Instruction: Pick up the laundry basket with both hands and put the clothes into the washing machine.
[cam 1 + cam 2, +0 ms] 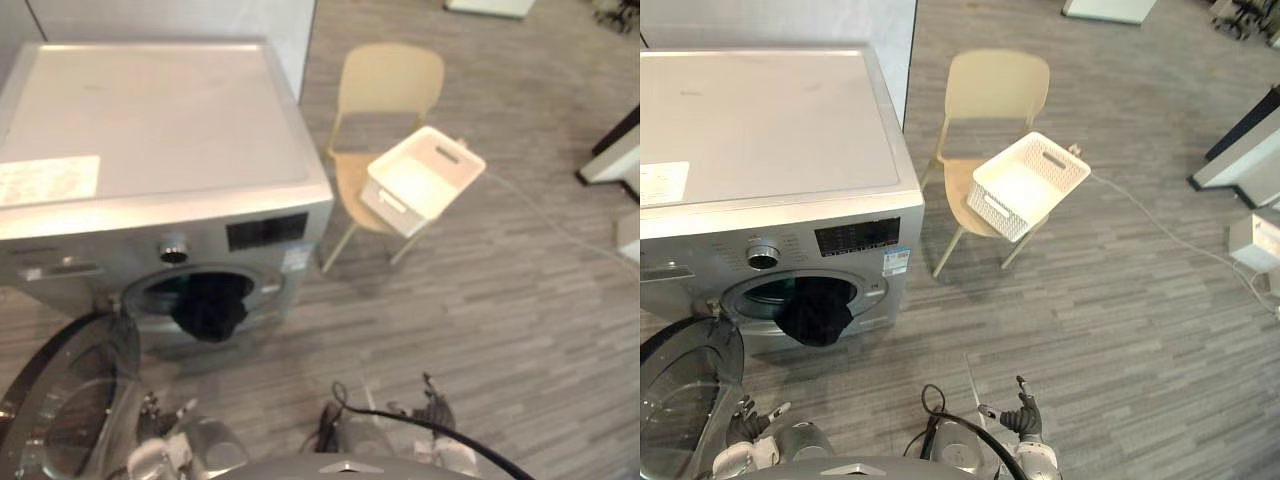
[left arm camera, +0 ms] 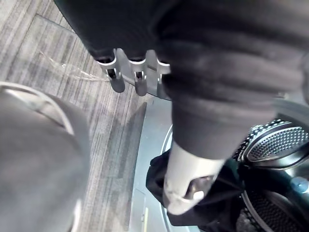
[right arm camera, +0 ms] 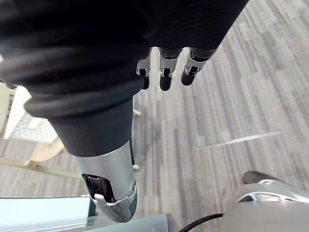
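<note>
White perforated plastic laundry basket (image 1: pixel 1028 185) sat tilted on beige chair (image 1: pixel 990 90); black garment (image 1: pixel 812 310) hung from silver washing machine (image 1: pixel 760 130) drum opening, door (image 1: pixel 685 385) open; left hand (image 2: pixel 186 179), right hand (image 3: pixel 111 183) low, fingers (image 3: pixel 165 79) straight, empty.

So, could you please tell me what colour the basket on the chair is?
The basket is white, with lattice-patterned walls; the right eye view shows it best.

Even, bright indoor light; soft shadow under the chair (image 1: pixel 995 85), pale glare on the washing machine (image 1: pixel 760 120) top.
</note>
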`<state>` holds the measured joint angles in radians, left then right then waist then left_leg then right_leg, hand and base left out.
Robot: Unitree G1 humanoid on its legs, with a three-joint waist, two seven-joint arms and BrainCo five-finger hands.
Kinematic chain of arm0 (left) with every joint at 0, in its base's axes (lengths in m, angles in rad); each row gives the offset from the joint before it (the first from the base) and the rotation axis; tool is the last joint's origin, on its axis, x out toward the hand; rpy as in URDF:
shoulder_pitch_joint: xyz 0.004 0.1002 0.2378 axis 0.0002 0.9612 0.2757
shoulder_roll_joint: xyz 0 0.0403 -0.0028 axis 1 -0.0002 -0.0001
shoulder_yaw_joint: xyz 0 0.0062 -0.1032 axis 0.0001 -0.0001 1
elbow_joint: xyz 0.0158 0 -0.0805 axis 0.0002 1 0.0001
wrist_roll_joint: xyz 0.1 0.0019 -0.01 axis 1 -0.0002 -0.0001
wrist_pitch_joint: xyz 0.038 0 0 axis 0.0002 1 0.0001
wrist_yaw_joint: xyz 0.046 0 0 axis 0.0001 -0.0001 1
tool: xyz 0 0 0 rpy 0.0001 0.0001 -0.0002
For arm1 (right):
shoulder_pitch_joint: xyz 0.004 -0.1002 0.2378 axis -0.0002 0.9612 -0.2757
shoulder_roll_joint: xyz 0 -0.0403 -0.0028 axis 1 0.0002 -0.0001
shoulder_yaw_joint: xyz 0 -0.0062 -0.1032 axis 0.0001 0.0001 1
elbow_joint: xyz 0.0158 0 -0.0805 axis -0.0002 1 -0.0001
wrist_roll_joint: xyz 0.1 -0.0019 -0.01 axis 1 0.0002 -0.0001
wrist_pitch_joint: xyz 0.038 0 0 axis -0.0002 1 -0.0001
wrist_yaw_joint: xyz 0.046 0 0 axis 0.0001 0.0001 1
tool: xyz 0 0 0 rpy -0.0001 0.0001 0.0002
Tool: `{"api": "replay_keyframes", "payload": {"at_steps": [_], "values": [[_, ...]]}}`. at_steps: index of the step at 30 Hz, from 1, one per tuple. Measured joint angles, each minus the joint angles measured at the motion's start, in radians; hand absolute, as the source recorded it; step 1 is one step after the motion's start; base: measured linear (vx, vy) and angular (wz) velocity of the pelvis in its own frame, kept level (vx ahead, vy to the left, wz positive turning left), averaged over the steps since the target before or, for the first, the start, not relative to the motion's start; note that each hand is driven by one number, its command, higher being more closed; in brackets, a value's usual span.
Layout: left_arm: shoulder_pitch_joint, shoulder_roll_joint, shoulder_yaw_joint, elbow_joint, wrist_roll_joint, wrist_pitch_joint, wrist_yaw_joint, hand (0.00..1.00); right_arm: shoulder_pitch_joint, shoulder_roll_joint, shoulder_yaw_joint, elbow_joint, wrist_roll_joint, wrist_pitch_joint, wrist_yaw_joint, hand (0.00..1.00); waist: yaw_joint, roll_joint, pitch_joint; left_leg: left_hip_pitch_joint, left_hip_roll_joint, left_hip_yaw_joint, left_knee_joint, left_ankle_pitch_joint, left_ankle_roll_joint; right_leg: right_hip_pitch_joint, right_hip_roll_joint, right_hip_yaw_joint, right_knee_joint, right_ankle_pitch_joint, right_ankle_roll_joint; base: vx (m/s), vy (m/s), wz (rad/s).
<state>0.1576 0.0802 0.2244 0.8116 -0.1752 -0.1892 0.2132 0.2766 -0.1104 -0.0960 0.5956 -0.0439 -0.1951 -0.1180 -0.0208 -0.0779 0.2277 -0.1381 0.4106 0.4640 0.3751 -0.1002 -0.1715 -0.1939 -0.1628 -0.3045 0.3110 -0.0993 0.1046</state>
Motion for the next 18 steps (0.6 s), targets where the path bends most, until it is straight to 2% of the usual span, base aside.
{"api": "replay_keyframes", "payload": {"at_steps": [1, 4, 7, 10, 12, 16, 18], "values": [[-0.043, 0.006, -0.009, 0.015, 0.005, 0.007, 0.006, 0.00, -0.013, 0.000, 0.011, -0.004, -0.001, 0.003, -0.001, 0.00, -0.007, -0.011, 0.036, -0.012, -0.014, 0.003, -0.004, 0.009, 0.002, -0.043, -0.017, 0.008, 0.055, -0.009, -0.004, -0.04, -0.065, 0.02], [-0.147, 0.021, -0.034, 0.070, 0.038, 0.021, 0.032, 0.00, -0.078, -0.008, 0.052, -0.041, 0.000, 0.003, -0.015, 0.00, -0.020, -0.021, 0.102, -0.077, -0.005, 0.020, 0.076, -0.017, 0.015, -0.161, -0.035, 0.059, 0.168, -0.028, -0.008, -0.13, -0.052, -0.30], [-0.279, 0.043, -0.036, 0.083, 0.071, 0.029, 0.055, 0.00, -0.158, -0.010, 0.105, -0.086, 0.002, 0.002, -0.039, 0.00, -0.040, -0.023, 0.166, -0.144, 0.001, 0.040, 0.116, -0.025, 0.024, -0.246, -0.033, 0.094, 0.181, 0.001, -0.013, -0.15, 0.023, -0.30], [-0.397, 0.075, -0.041, 0.103, 0.083, 0.030, 0.099, 0.00, -0.177, 0.000, 0.160, -0.136, 0.018, 0.001, -0.046, 0.00, -0.039, -0.030, 0.196, -0.188, 0.017, 0.069, 0.132, -0.028, 0.032, -0.296, -0.009, 0.120, 0.139, 0.051, -0.018, -0.12, 0.031, -0.39], [-0.455, 0.089, -0.040, 0.107, 0.083, 0.032, 0.126, 0.00, -0.163, 0.007, 0.192, -0.159, 0.019, 0.000, -0.047, 0.00, -0.052, -0.039, 0.216, -0.189, 0.022, 0.087, 0.135, -0.025, 0.035, -0.297, 0.001, 0.130, 0.110, 0.082, -0.018, -0.04, 0.038, -0.23], [-0.547, 0.118, -0.038, 0.146, 0.109, 0.040, 0.157, 0.00, -0.159, 0.010, 0.208, -0.192, 0.020, -0.003, -0.045, 0.00, -0.074, -0.067, 0.254, -0.199, 0.028, 0.096, 0.156, -0.029, 0.041, -0.310, 0.001, 0.135, 0.107, 0.101, -0.018, -0.05, 0.022, -0.10], [-0.617, 0.138, -0.026, 0.200, 0.121, 0.058, 0.174, 0.00, -0.159, 0.012, 0.212, -0.218, 0.044, -0.014, -0.045, 0.00, -0.084, -0.078, 0.262, -0.248, 0.042, 0.094, 0.181, -0.032, 0.047, -0.353, 0.007, 0.136, 0.108, 0.114, -0.022, -0.09, -0.012, -0.13]]}}
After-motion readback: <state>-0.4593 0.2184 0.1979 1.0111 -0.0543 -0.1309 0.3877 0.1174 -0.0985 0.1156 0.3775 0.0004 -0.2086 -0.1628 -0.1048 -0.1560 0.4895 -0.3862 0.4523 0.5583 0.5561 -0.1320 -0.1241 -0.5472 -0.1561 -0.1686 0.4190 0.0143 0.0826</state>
